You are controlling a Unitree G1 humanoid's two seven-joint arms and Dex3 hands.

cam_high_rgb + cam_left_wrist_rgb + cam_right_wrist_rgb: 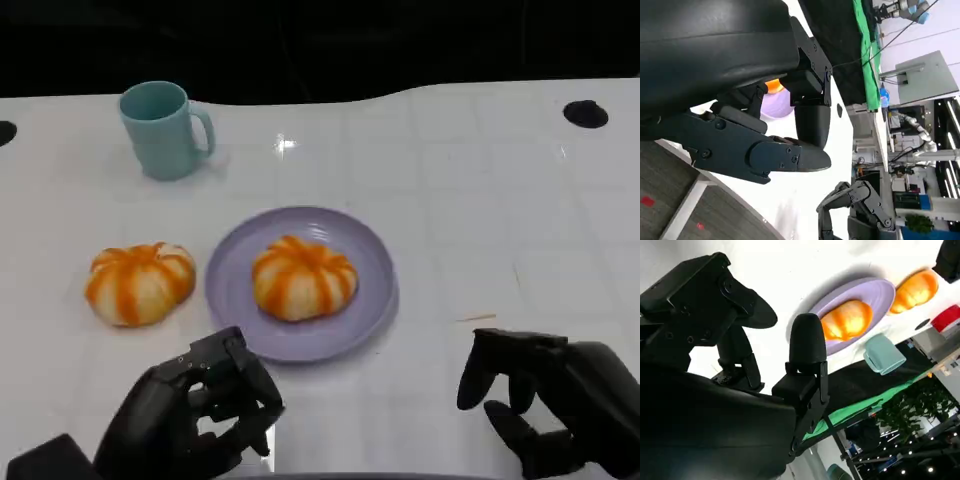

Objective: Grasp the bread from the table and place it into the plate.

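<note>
An orange-striped bread (304, 278) sits centred on the lilac plate (375, 262); a second bread (140, 283) lies at its nine o'clock.

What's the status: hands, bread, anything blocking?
Left hand and right hand both nearly closed, holding nothing, low at near edge. One bread on plate, second bread on table beside it. Mug far back, path clear.

Premises present as a robotics laboratory: beyond the white table (480, 200) the left wrist view shows another robot arm (905, 7), a green partition (867, 55), a grey panel on a stand (925, 75) and equipment racks (905, 195) with cabling.
</note>
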